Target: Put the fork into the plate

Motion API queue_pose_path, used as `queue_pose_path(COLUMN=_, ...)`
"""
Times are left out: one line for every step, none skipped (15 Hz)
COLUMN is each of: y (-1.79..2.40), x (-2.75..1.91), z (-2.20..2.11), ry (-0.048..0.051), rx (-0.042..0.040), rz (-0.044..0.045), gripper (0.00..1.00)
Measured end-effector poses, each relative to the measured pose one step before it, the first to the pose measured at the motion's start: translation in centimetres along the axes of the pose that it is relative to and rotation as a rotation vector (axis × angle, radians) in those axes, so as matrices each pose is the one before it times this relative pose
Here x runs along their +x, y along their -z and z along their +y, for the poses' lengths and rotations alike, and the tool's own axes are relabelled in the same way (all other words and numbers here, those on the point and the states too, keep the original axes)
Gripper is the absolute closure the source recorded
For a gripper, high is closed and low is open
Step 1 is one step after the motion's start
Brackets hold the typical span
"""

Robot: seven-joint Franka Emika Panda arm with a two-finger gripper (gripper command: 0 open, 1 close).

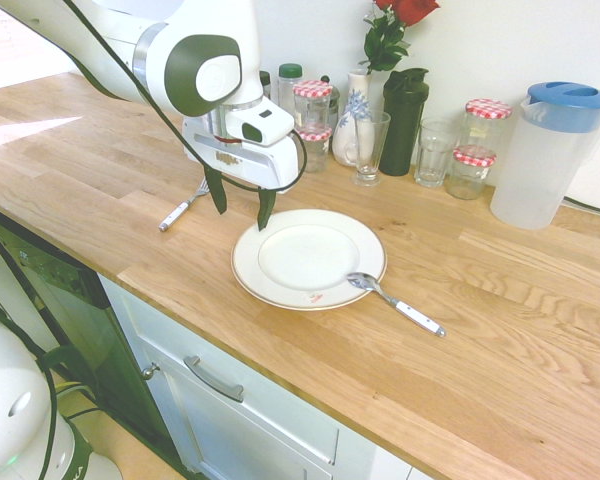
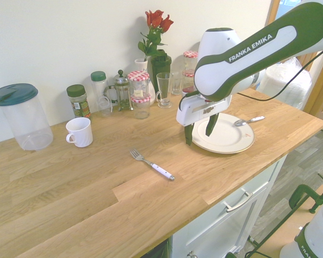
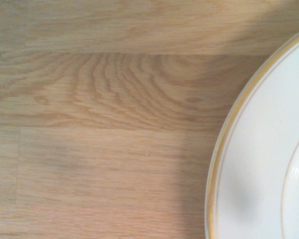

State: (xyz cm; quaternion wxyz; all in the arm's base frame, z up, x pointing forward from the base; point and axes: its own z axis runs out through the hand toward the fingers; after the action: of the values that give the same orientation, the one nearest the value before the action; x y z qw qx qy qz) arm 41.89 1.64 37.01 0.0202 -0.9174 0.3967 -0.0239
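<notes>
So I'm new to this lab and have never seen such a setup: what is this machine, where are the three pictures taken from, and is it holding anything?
It is a white robot arm with a two-finger gripper at its end. Two pictures come from cameras outside the robot, on opposite sides of a wooden kitchen counter; the third comes from a camera on the wrist, looking straight down at wood and the edge of the plate. The fingers are open and hold nothing, hanging over the plate's rim. The fork lies on the counter, apart from the plate. A spoon rests with its bowl on the plate. Jars, glasses, a mug and pitchers stand along the wall.
</notes>
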Motion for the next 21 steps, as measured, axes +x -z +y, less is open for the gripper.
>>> queue_pose_path(y=-0.032, x=0.042, z=0.010, ry=-0.00097, rx=-0.00042, rz=-0.00044, gripper=0.00)
queue_pose_path(y=0.109, x=0.167, z=0.010, ry=-0.00305, rx=0.00188, rz=0.00181, gripper=0.00)
queue_pose_path(y=0.263, x=0.118, z=-0.145, ry=-0.00017, rx=0.00491, rz=0.00388, gripper=0.00)
queue_pose_path(y=0.432, x=0.132, z=-0.245, ry=0.00141, rx=0.00771, rz=0.00686, gripper=0.00)
queue_pose_path(y=0.442, x=-0.062, z=-0.316, ry=0.00602, rx=0.00703, rz=0.00779, gripper=0.00)
queue_pose_path(y=0.362, x=-0.261, z=-0.360, ry=0.01036, rx=0.00528, rz=0.00712, gripper=0.00)
queue_pose_path(y=0.356, x=-0.462, z=-0.391, ry=0.01239, rx=0.00377, rz=0.00810, gripper=0.00)
queue_pose_path(y=0.358, x=-0.674, z=-0.556, ry=0.01068, rx=0.00317, rz=0.00899, gripper=0.00)
queue_pose_path(y=0.399, x=-0.745, z=-0.607, ry=0.01041, rx=0.00302, rz=0.01046, gripper=0.00)
queue_pose_path(y=0.378, x=-0.768, z=-0.641, ry=0.01014, rx=0.00223, rz=0.00861, gripper=0.00)
queue_pose_path(y=0.426, x=-0.788, z=-0.764, ry=0.00881, rx=0.00021, rz=0.00456, gripper=0.00)
queue_pose_path(y=0.462, x=-0.817, z=-0.902, ry=0.01066, rx=-0.00164, rz=0.00314, gripper=0.00)
queue_pose_path(y=0.431, x=-0.871, z=-0.986, ry=0.00904, rx=-0.00010, rz=0.00439, gripper=0.00)
queue_pose_path(y=0.319, x=-0.993, z=-0.939, ry=0.00855, rx=-0.00138, rz=0.00208, gripper=0.00)
queue_pose_path(y=0.129, x=-1.055, z=-0.824, ry=0.00934, rx=-0.00299, rz=0.00023, gripper=0.00)
queue_pose_path(y=-0.022, x=-0.924, z=-0.681, ry=0.00914, rx=-0.00291, rz=-0.00173, gripper=0.00)
queue_pose_path(y=-0.189, x=-0.728, z=-0.537, ry=0.00457, rx=-0.00512, rz=-0.00428, gripper=0.00)
queue_pose_path(y=-0.340, x=-0.566, z=-0.476, ry=0.00397, rx=-0.00585, rz=-0.00591, gripper=0.00)
queue_pose_path(y=-0.370, x=-0.409, z=-0.418, ry=0.00532, rx=-0.00520, rz=-0.00765, gripper=0.00)
queue_pose_path(y=-0.416, x=-0.349, z=-0.433, ry=0.00449, rx=-0.00559, rz=-0.00852, gripper=0.00)
queue_pose_path(y=-0.478, x=-0.305, z=-0.370, ry=0.00188, rx=-0.00679, rz=-0.00963, gripper=0.00)
